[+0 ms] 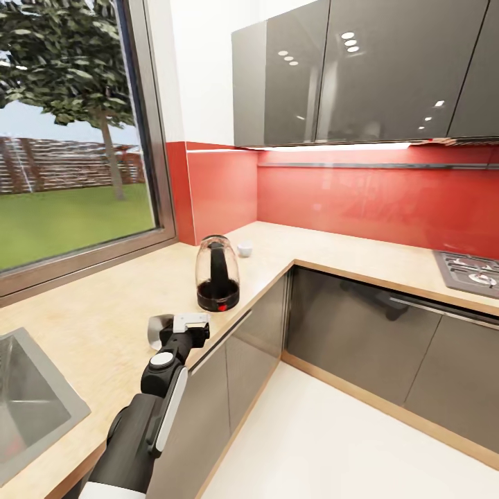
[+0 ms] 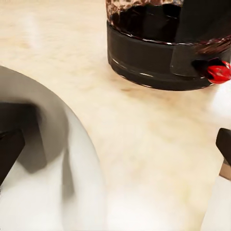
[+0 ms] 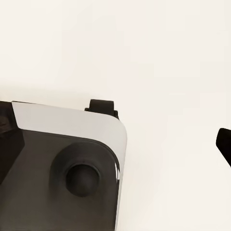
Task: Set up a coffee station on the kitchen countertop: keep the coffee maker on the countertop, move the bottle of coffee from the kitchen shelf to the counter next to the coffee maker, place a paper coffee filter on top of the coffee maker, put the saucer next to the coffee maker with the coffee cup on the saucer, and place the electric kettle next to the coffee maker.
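A glass jug with a black base and red switch (image 1: 217, 274), which I take for the electric kettle, stands on the beige countertop (image 1: 104, 312) near its inner corner; its base (image 2: 154, 57) looms close in the left wrist view. A small white cup (image 1: 244, 248) sits just behind it. My left gripper (image 1: 191, 320) hovers low over the counter in front of the jug, jaws spread wide (image 2: 116, 151). A white rounded dish-like thing (image 1: 157, 330), perhaps the saucer, lies against the left finger (image 2: 9, 151) and bulks large (image 2: 72, 183) there. My right gripper (image 3: 116, 144) is open over pale floor.
A steel sink (image 1: 31, 402) is set into the counter at the left, below a large window (image 1: 69, 138). Grey cabinets (image 1: 360, 69) hang over the red backsplash, and a hob (image 1: 471, 272) sits at the right. The robot's own dark housing (image 3: 62, 178) lies under the right gripper.
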{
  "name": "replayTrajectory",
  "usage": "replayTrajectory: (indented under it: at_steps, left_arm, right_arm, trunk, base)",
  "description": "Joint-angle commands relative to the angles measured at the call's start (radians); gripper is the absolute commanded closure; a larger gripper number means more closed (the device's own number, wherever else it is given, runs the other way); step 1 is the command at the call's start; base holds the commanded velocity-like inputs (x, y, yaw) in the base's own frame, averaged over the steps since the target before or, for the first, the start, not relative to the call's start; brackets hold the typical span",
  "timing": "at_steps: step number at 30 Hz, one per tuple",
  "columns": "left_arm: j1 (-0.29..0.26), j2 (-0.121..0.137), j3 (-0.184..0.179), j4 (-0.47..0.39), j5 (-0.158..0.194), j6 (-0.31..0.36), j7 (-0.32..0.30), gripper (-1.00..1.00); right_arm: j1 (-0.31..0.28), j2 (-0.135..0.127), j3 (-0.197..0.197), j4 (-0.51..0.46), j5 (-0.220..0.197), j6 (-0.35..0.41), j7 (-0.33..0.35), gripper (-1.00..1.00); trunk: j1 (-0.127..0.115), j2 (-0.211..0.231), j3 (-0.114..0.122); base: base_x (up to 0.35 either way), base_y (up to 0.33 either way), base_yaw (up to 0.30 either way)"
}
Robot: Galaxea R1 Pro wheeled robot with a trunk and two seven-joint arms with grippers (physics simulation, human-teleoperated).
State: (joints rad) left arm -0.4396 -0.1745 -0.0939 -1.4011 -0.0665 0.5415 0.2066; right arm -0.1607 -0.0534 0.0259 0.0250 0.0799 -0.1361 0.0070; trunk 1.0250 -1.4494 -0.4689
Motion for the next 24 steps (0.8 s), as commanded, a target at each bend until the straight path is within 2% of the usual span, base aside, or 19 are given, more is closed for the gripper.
replayTrajectory:
  at_steps: [1, 12, 15, 18, 24]
  left_arm:
    - [-0.001, 0.000, -0.001, -0.001, -0.006, 0.006, 0.002, -1.00]
    - [-0.001, 0.000, -0.001, -0.001, -0.006, 0.006, 0.002, -1.00]
    - [0.009, 0.000, 0.016, -0.017, 0.011, 0.012, 0.019, -1.00]
    - [0.009, 0.000, 0.017, -0.017, 0.027, 0.012, 0.026, -1.00]
    - [0.009, 0.000, 0.017, -0.017, 0.061, 0.012, 0.026, -1.00]
  right_arm:
    - [-0.001, 0.000, 0.002, 0.003, 0.008, -0.005, 0.001, -1.00]
    - [-0.001, 0.000, 0.002, 0.003, 0.008, -0.005, 0.001, -1.00]
    - [-0.019, -0.006, 0.019, -0.015, 0.017, -0.022, -0.001, -1.00]
    - [-0.036, -0.006, 0.035, -0.032, 0.017, -0.039, -0.001, -1.00]
    - [-0.059, -0.006, 0.035, -0.066, 0.017, -0.062, -0.001, -1.00]
  trunk:
    - [0.000, -0.001, -0.001]
    - [0.000, -0.001, -0.001]
    - [0.000, -0.001, -0.001]
    - [0.000, -0.001, -0.001]
    - [0.000, -0.001, -0.001]
  base:
    - [0.000, 0.005, 0.000]
    - [0.015, 0.001, 0.000]
    - [0.000, 0.000, 0.000]
    - [0.000, 0.000, 0.000]
    - [0.000, 0.000, 0.000]
